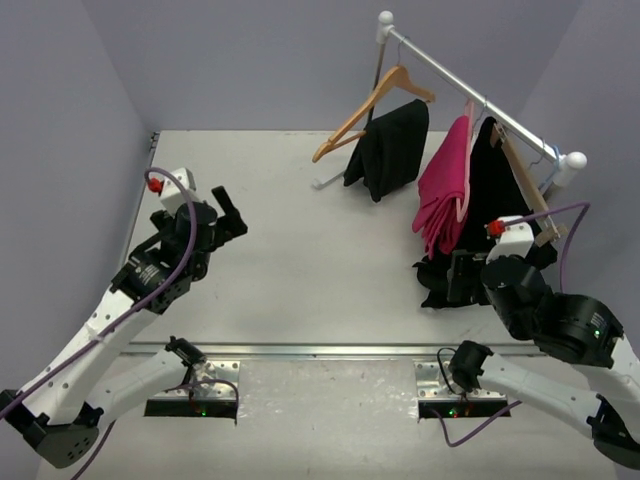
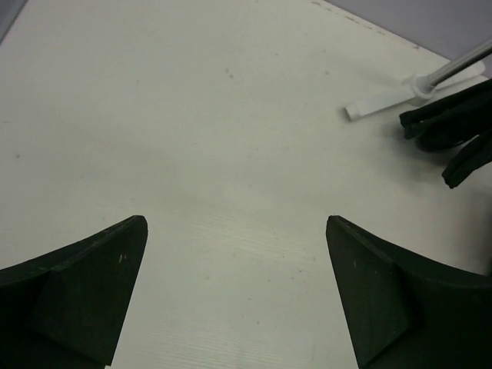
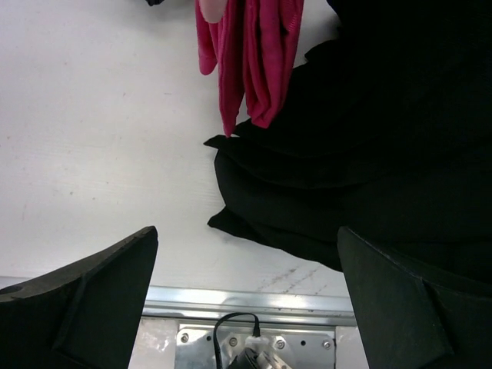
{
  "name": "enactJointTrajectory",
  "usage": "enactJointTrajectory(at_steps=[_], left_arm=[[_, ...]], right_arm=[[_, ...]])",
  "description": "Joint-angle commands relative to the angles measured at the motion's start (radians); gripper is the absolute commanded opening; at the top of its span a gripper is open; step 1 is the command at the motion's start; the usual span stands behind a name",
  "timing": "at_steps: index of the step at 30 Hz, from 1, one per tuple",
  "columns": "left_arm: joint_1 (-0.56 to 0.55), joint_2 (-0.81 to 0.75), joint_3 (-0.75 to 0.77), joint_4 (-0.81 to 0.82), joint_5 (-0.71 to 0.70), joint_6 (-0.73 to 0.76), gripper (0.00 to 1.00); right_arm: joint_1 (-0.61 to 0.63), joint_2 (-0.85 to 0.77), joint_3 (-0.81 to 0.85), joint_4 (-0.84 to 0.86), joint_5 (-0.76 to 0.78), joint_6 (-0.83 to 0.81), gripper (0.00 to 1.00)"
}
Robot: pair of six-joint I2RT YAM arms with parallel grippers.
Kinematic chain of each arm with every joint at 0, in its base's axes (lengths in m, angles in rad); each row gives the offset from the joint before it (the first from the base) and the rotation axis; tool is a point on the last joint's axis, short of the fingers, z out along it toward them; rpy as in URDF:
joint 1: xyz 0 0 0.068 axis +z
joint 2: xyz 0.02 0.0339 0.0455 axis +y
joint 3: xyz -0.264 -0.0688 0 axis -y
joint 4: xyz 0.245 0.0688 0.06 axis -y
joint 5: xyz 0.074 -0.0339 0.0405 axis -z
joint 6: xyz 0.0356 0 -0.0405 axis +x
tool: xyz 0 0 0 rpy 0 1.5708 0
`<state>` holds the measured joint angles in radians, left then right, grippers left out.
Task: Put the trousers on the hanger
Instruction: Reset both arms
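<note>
Working down from the table point(image 1: 280, 250), we find the rack point(image 1: 470, 95) across its far right corner. The trousers point(image 1: 388, 150) are draped over the lower bar of the hanger point(image 1: 372, 105), which hooks on the rack's far end, so we judge the task all but done. Toward the right edge hang a pink garment point(image 1: 445, 190) and a second black garment point(image 1: 492, 195) on a flat hanger point(image 1: 525, 185), its hem pooled on the table. The left claw point(image 2: 237, 223) gapes wide over bare table near the left edge, holding nothing. The right claw point(image 3: 246, 231) is likewise spread and empty, just beside that pooled hem. Our worry lies there: if the right claw catches the hem when it moves, the tug could shake the rack and slide the trousers off the tilted bar. We count one table, one rack, three garments, two wooden hangers for certain (thinner ones we cannot make out), and two claws.
</note>
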<state>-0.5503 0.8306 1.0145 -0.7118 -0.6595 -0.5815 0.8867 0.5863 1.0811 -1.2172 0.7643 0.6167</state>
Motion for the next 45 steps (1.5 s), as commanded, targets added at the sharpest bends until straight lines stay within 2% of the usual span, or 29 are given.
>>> enactJointTrajectory(at_steps=[1,5,7,14,31,45], left_arm=[[0.004,-0.14,-0.078,-0.097,-0.159,0.003,1.0],[0.004,-0.255,-0.197,-0.006,-0.206,0.077,1.0],[0.004,-0.304,-0.255,0.026,-0.186,0.086,1.0],[0.007,-0.385,-0.285,0.086,-0.196,0.102,1.0],[0.03,-0.444,-0.329,0.128,-0.171,0.13,1.0],[0.044,-0.447,-0.354,0.178,-0.095,0.176,1.0]], right_arm=[[0.0,-0.043,0.05,-0.093,0.03,0.018,0.99],[0.001,-0.12,0.061,-0.102,0.036,0.007,0.99],[0.0,-0.168,0.062,-0.104,0.045,-0.01,0.99],[0.001,-0.191,0.063,-0.106,0.053,-0.017,0.99],[0.001,-0.126,-0.02,-0.014,0.075,-0.052,0.99],[0.001,-0.167,-0.089,0.004,0.115,-0.05,0.99]])
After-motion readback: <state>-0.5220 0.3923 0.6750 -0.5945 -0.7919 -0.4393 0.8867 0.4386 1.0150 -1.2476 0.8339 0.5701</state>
